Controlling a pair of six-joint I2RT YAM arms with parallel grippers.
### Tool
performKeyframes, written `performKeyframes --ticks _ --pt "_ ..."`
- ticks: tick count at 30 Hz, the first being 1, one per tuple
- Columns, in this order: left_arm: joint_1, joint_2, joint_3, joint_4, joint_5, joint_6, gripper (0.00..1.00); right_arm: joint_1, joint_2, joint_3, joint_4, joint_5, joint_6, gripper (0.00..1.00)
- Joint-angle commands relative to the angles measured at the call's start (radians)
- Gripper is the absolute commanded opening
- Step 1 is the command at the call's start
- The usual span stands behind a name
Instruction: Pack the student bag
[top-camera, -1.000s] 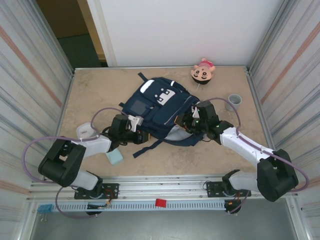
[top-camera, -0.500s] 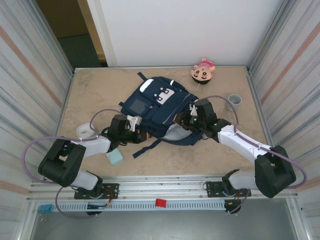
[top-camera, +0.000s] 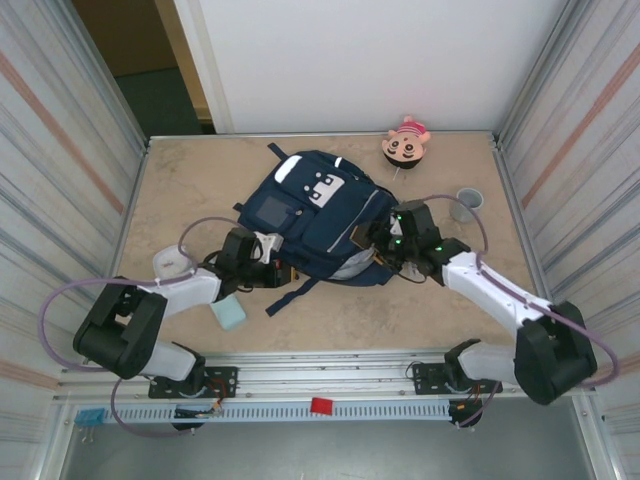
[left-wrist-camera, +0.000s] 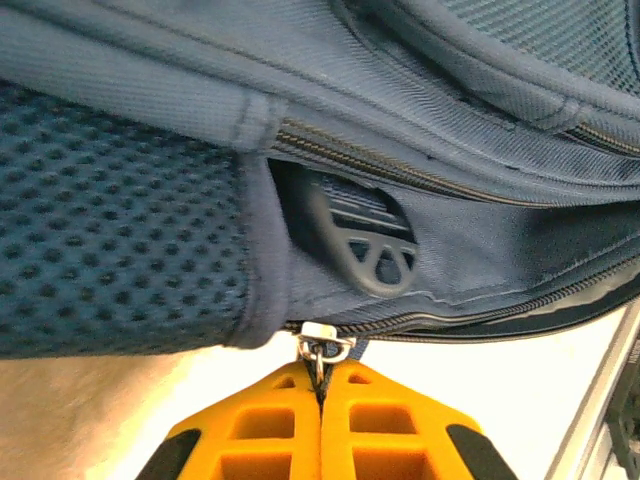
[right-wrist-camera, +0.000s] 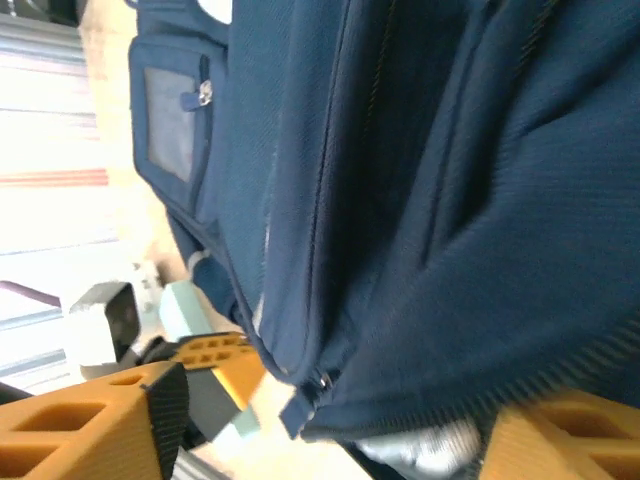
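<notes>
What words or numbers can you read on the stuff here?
No text here can be read.
student bag, white patches: dark marks, too small to read.
grey patch: looks blank.
red tag at the near edge: too small to read.

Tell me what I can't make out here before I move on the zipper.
Student bag interior: top view, its own fabric covers it.
Teal item: top view, the left arm overlaps its edge; what it is, unclear.
Right gripper contact with the bag: right wrist view, too blurred to tell.
</notes>
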Motion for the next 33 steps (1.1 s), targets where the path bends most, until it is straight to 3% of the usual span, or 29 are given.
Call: performKeyframes --ticks 1,6,11,14,17,20,33 --pt "0.011 -0.027 0.035 -0.082 -0.021 0.074 0.00 -0.056 -0.075 0.021 -0.260 0.049 -0.078 0.77" --pt "0.008 -0.009 0.038 -0.060 -0.005 0.064 0.00 -0.101 -0.070 0.017 -0.326 0.047 -0.109 0.82" --pt "0.000 -0.008 0.050 -0.067 -0.004 0.073 0.00 -0.102 0.003 0.004 -0.189 -0.028 -0.114 0.82" --pt "-0.010 -0.014 0.063 -0.086 -0.004 0.080 0.00 -0.098 0.041 -0.033 -0.037 -0.102 -0.071 0.74" --pt "-0.033 -0.020 0.074 -0.091 -0.005 0.078 0.00 -0.071 0.062 -0.034 0.010 -0.097 -0.051 0.53" --pt "-0.076 -0.015 0.093 -0.093 -0.006 0.067 0.00 -0.034 0.070 -0.046 0.077 -0.087 -0.017 0.46" --pt "-0.301 0.024 0.265 -0.087 0.005 0.011 0.00 0.083 0.098 -0.062 0.235 0.019 0.095 0.40"
